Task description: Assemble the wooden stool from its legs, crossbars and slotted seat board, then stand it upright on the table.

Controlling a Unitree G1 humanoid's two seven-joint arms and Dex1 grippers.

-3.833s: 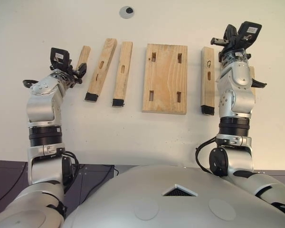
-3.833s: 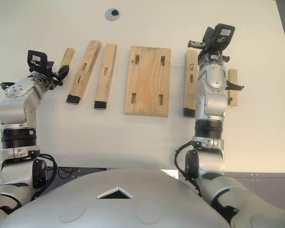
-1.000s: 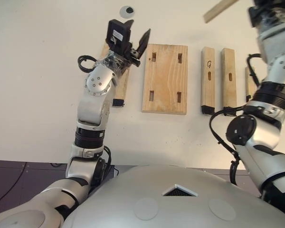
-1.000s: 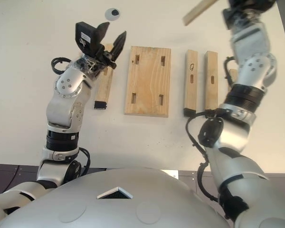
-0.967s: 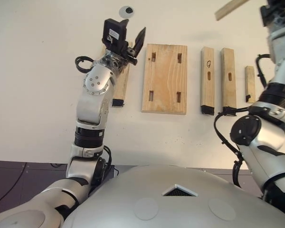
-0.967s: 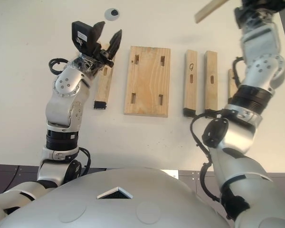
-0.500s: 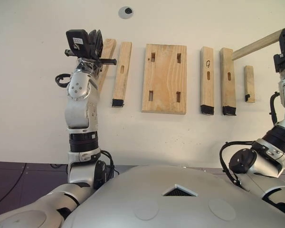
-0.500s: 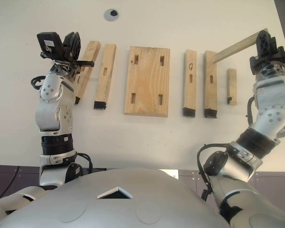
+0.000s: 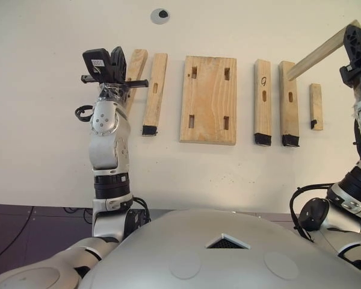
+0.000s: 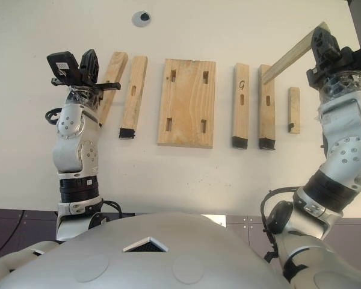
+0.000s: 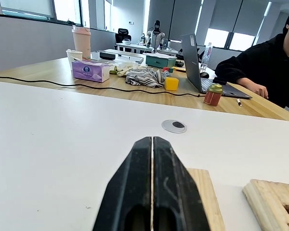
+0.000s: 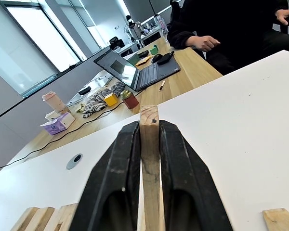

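Above the table's (image 9: 42, 120) right edge, the right gripper (image 12: 150, 144) held a long crossbar (image 10: 292, 55) clamped between its fingers near one end, with the rest of the stick slanting out over the parts, well clear of the surface. Over the leftmost leg (image 9: 136, 60) hung the left gripper (image 11: 152, 149), its jaws pressed together on nothing. The slotted seat board (image 9: 208, 99) lay flat in the middle, with another leg (image 9: 154, 90) just to its left, two more legs (image 9: 263, 99) to its right and a short crossbar (image 9: 314, 105) beyond them — nothing was joined yet.

The main hazard looked to be that end-on grip: with so much wood hanging free, the long crossbar could pivot or slip between the pads once its tip met resistance. Its free end could also sweep the right-hand legs askew on the way down. And a loose leg would likely skate away when pushed — unless the left gripper opened and braced it
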